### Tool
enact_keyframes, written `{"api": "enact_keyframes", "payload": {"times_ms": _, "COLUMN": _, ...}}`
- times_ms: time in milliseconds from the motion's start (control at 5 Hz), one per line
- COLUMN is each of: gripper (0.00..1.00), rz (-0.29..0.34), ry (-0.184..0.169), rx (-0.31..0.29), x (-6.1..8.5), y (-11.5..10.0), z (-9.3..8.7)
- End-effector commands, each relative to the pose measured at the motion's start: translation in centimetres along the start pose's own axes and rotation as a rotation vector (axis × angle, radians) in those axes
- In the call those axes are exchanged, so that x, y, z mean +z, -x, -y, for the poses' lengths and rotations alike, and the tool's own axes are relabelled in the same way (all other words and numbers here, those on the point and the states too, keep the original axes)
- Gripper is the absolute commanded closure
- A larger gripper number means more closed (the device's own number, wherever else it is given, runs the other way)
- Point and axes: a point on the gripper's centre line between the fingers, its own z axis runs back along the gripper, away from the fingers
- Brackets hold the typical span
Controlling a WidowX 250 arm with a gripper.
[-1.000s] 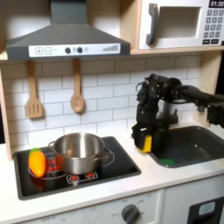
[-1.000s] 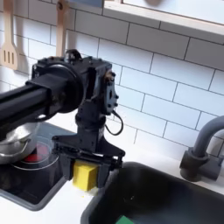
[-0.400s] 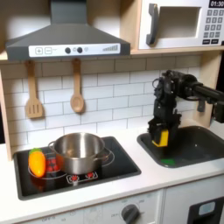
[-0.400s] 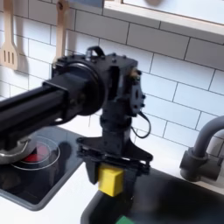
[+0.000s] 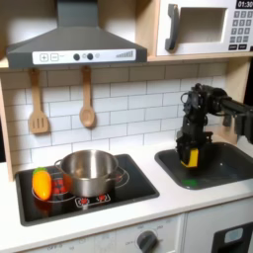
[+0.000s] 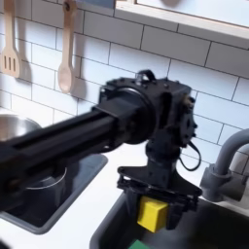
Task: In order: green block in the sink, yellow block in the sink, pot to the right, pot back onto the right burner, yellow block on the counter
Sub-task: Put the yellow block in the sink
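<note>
While my jaws clench the yellow block [image 5: 192, 156] between them, I judge I am in the second step of the task: carrying this cube to the sink [image 5: 232, 164]. Going left to right in the first exterior view, the orange oval toy [image 5: 41, 183] lies far off to the left of my jaws on the black cooktop [image 5: 138, 185], the pot [image 5: 90, 171] sits nearer but well apart on the burner, and my gripper [image 5: 190, 155] hangs over the left part of the basin, with the cube pinched between the fingers. A small green patch [image 5: 189, 182] lies on the basin floor just below my jaws; I take it for the green block, though it is too small to be sure. In the second exterior view my gripper [image 6: 152, 211] hovers above the sink [image 6: 109, 229] rim, the yellow block [image 6: 151, 212] showing between the fingers, and the faucet [image 6: 227, 165] stands off to my right. The next move, as I judge it, calls for lowering a little into the basin and letting the cube go clear of the green one, then rising before I head left for the pot.
</note>
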Motion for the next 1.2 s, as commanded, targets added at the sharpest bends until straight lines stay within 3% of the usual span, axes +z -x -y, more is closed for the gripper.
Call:
{"api": "enact_keyframes", "payload": {"times_ms": 0, "gripper": 1.00, "rz": -0.019, "ry": 0.001, "rx": -0.024, "x": -1.8, "y": -0.9, "z": 2.4}}
{"api": "enact_keyframes", "payload": {"times_ms": 600, "gripper": 1.00, "rz": -0.060, "ry": 0.012, "rx": -0.049, "x": -3.6, "y": 0.2, "z": 4.4}}
{"api": "enact_keyframes", "payload": {"times_ms": 1000, "gripper": 1.00, "rz": -0.056, "ry": 0.003, "rx": -0.079, "x": -3.9, "y": 0.2, "z": 5.0}}
